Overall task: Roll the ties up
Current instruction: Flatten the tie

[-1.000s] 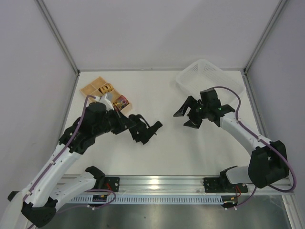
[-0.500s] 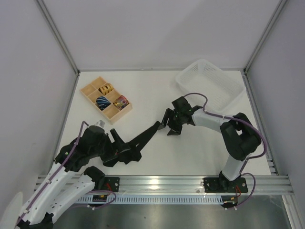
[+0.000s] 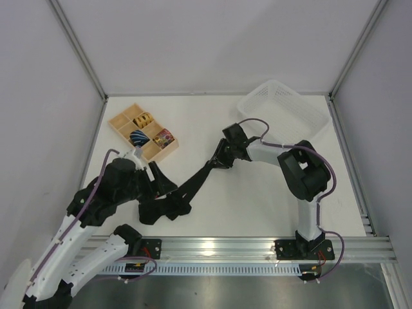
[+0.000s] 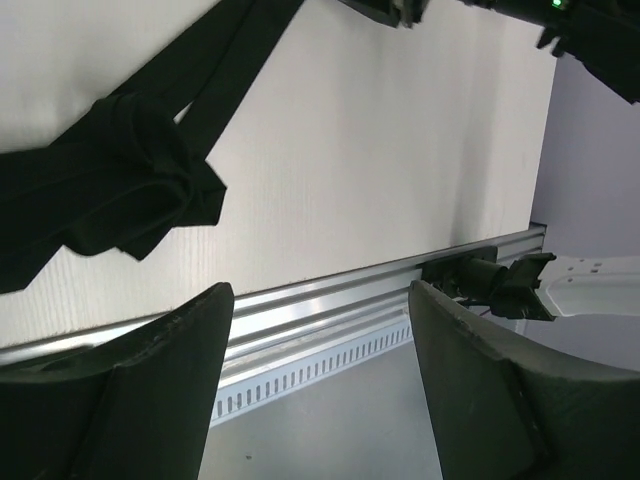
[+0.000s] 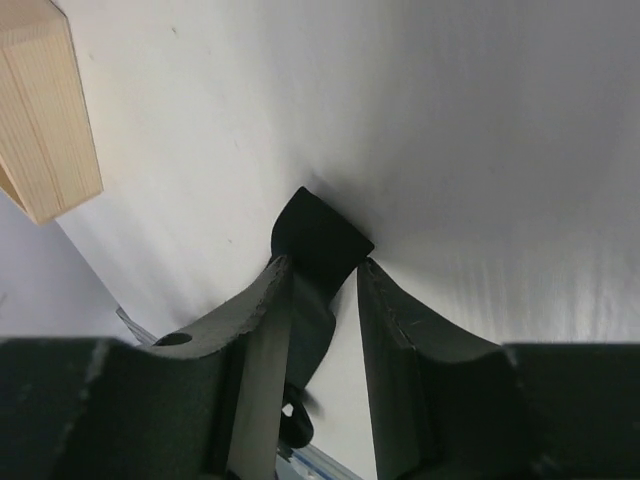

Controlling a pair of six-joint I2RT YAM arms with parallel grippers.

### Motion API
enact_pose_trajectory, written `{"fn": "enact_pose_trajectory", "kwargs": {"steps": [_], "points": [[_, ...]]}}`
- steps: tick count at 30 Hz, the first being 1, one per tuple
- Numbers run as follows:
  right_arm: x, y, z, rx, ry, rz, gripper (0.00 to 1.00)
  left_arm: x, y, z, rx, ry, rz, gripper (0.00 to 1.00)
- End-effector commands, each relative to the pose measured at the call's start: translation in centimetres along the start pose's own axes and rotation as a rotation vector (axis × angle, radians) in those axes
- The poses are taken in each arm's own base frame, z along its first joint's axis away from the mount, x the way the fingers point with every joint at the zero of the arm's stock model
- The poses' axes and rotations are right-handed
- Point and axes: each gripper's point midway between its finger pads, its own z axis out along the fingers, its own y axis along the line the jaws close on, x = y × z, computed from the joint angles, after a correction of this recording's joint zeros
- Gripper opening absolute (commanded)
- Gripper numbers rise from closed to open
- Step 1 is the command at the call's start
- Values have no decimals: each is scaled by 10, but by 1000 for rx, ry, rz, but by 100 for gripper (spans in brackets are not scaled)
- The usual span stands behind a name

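Diagonally, tie [image 3: 196,183] lies bunched near-left, tip pointing far-right; left jaws released, right jaws straddle tip, clamp unclear

A robotics lab test cell: a bare white tabletop [image 3: 257,212] boxed in by plain grey panels [image 3: 212,45] on aluminium posts [image 3: 77,48], with the cabled left arm [image 3: 77,222] and right arm [image 3: 312,206] bolted to a slotted aluminium rail [image 3: 219,246].

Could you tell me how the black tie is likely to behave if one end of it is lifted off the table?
Probably floppy: the tie lies bunched in soft folds at its near end, so it would likely drape and sag. It looks thin and light, so the heap may drag along.
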Motion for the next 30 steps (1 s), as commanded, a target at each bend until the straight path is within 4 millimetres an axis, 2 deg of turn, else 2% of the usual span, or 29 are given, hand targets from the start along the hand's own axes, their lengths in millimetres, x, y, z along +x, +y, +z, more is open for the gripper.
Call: {"fn": "enact_pose_trajectory", "kwargs": {"steps": [1, 2, 3, 4, 5, 7, 8, 9, 10, 11, 12, 13, 14, 16, 17, 19, 20, 21, 22, 24, 25, 27, 28, 30], "points": [[-37, 41, 8, -77, -115, -78, 37, -24, -46, 9, 113, -3, 152, 78], [-42, 48, 9, -87, -117, -112, 36, -26, -51, 15, 126, 12, 208, 79], [-56, 70, 11, -131, -132, -155, 37, -29, -54, 21, 118, 27, 229, 81], [-61, 70, 12, -124, -118, -207, 39, -27, -54, 36, 94, 76, 244, 83], [-61, 80, 11, -152, -72, -233, 48, -30, -57, 45, 100, 81, 288, 86], [-62, 75, 5, -90, 1, -251, 60, -38, -63, 56, 95, 85, 321, 90], [-64, 69, -2, -78, 18, -245, 69, -42, -63, 74, 83, 101, 373, 93], [-64, 66, -10, -73, 23, -243, 73, -51, -70, 78, 85, 86, 401, 94], [-59, 60, -30, -66, 23, -239, 78, -55, -70, 86, 68, 93, 420, 94], [-65, 53, -42, -61, 9, -223, 85, -55, -65, 103, 35, 134, 457, 95], [-64, 49, -57, -61, 2, -221, 86, -66, -72, 108, 36, 129, 478, 95], [-60, 45, -81, -67, -17, -223, 87, -71, -73, 115, 21, 138, 491, 95], [-68, 33, -98, -55, -46, -220, 88, -79, -70, 132, 0, 158, 521, 94], [-67, 13, -124, -15, -61, -202, 88, -85, -70, 149, 21, 184, 544, 93], [-59, 4, -150, -18, -89, -212, 88, -96, -56, 168, -44, 199, 543, 90], [-57, -17, -178, 13, -126, -182, 88, -105, -41, 188, -120, 209, 555, 89], [-47, -25, -198, 8, -159, -183, 88, -109, -37, 198, -139, 212, 555, 87], [-40, -36, -209, 22, -166, -173, 88, -117, -41, 205, -144, 196, 558, 85], [-39, -44, -221, 23, -193, -154, 88, -115, -31, 226, -174, 224, 549, 84], [-23, -57, -243, 7, -234, -121, 88, -124, -26, 241, -222, 203, 534, 84], [-19, -61, -250, -3, -249, -99, 88, -122, -17, 253, -259, 216, 511, 84], [-4, -67, -263, -32, -280, -69, 88, -127, -12, 263, -303, 207, 495, 84], [-1, -70, -267, -40, -293, -60, 88, -123, -4, 273, -322, 226, 482, 83], [7, -73, -273, -49, -306, -55, 88, -123, -4, 282, -337, 228, 483, 83]]}}
